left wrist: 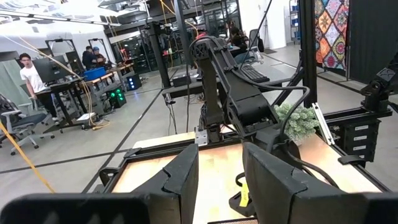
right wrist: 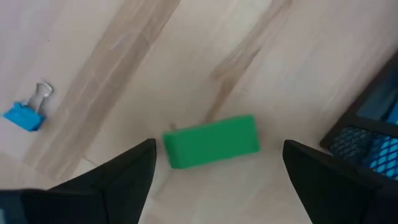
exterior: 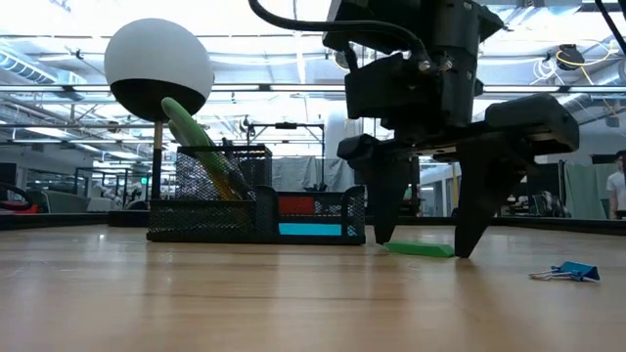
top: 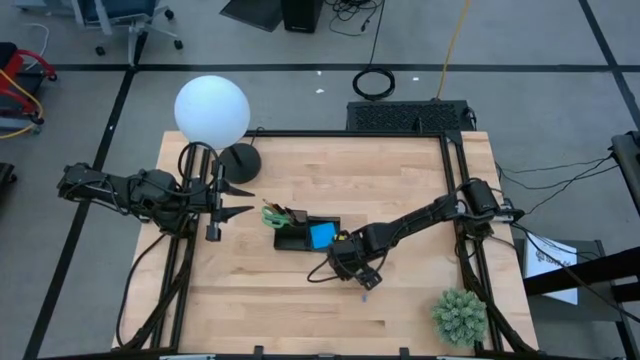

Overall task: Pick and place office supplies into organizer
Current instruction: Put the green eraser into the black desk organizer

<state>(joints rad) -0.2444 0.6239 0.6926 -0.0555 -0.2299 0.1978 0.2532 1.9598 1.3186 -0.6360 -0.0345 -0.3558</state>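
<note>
We find the right gripper (exterior: 423, 244) lowered to the table (top: 300, 310) with its 2 fingers spread wide, 1 on either side of the eraser (right wrist: 211, 141). In the low view both fingertips (exterior: 468, 246) stand at or just above the wood, and the eraser lies flat between them, not yet pinched as far as we can tell. The right wrist view confirms it: the green block sits centred in the gap, clear of both fingers.

We judge the eraser light, firm with a little give, and grippy rather than slippery; it should hold under a modest squeeze. Being low and flat, it calls for a grip across its narrow width at mid-length, with the tips kept down near the wood.

Just beside the gripper stands the organizer (top: 305, 236), with a blue pad (top: 321, 236) in its low compartment and green-handled scissors (top: 272, 214) in the tall one. A blue clip (exterior: 565, 272) lies on the table near the gripper, on the side away from the organizer.

The left gripper (top: 232, 199) waits near the lamp base (top: 241, 161), well apart from the work, its fingers parted and empty.
</note>
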